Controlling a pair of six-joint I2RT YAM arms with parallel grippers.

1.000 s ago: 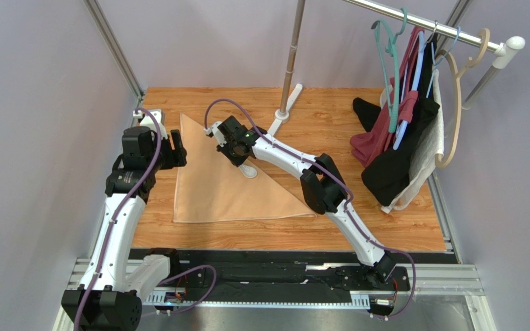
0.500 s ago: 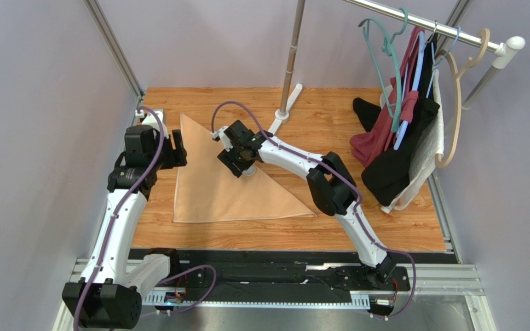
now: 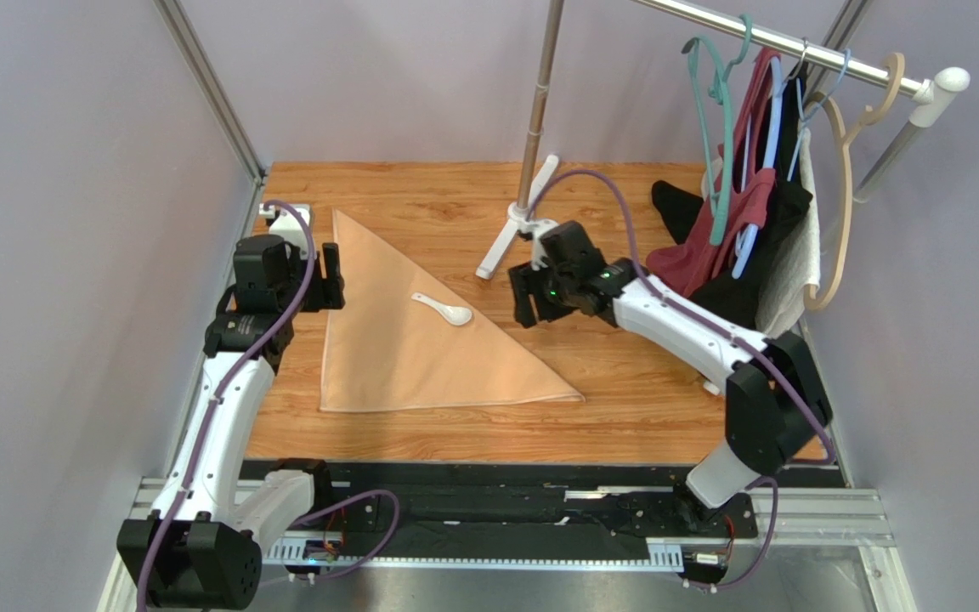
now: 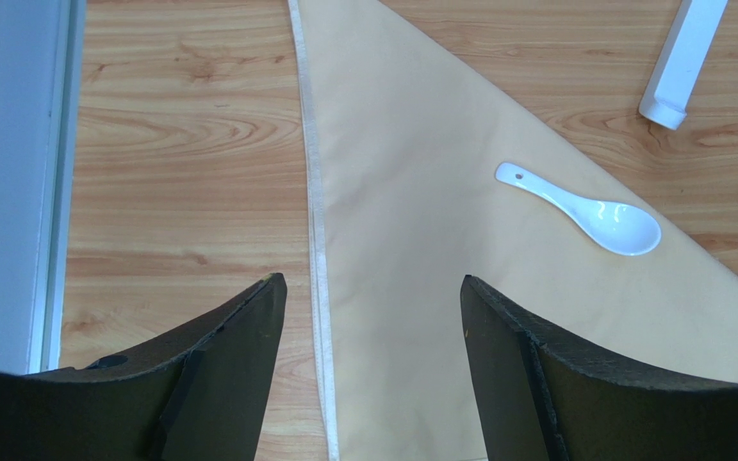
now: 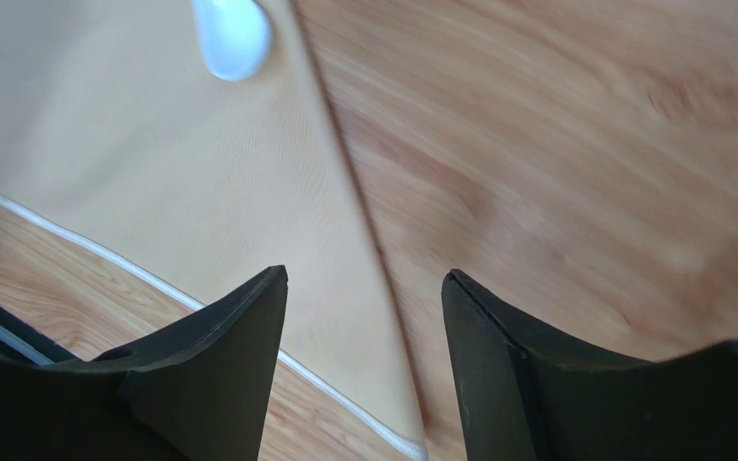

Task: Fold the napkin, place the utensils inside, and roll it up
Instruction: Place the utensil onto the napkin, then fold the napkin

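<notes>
The big, thin, peach-tan cloth napkin is lying flat on the brown wooden table. It is making a triangle shape, so the folding step is looking done.

One small white spoon with a round bowl is resting on the napkin, near its long slanted edge. It is probably sitting there so the cloth can be rolled around it.

The right claw is hanging beside that slanted edge. Its two fingers are standing wide, with nothing between them. The left claw is hovering over the napkin's straight left edge. It is wide too and holding nothing, maybe getting ready to grab that side for the rolling.

I am counting one napkin, one spoon and two claws. One long white foot of a metal pole is lying on the wood beyond the slanted edge, not touching the cloth.
</notes>
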